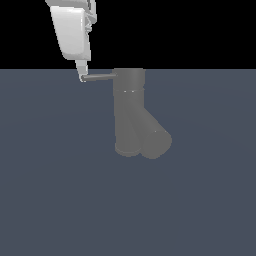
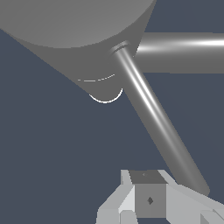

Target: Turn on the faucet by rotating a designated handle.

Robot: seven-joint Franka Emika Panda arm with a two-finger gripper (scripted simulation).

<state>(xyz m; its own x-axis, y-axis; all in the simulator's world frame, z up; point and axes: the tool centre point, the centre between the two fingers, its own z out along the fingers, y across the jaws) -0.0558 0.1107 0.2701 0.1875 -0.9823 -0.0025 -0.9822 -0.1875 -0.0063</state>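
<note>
Here is the faucet (image 1: 129,112), a matte grey upright cylinder standing on the flat blue-grey desk (image 1: 55,200), a little above the middle of the exterior view. Its thick slanted spout (image 1: 152,137) branches off around the middle of the body and angles down toward the exterior view's right. Up top sits the slightly wider cap, and out of it pokes the handle (image 1: 99,77), a thin rod running level toward the exterior view's left.

The white arm (image 1: 73,30) drops in from the upper left corner of the exterior view, tilted, and its gripper (image 1: 82,75) is right at the free tip of the handle, on it or just beside it; whether metal meets metal is hard to call from here.

The wrist view looks along the handle (image 2: 153,113), bright down its length, from the cap to an end just beside the light grey fingers (image 2: 148,199). The spout (image 2: 183,52) shows behind. As for the fingers, clenched or released, I cannot tell: only a few blocky pieces show, with nothing caught between.
</note>
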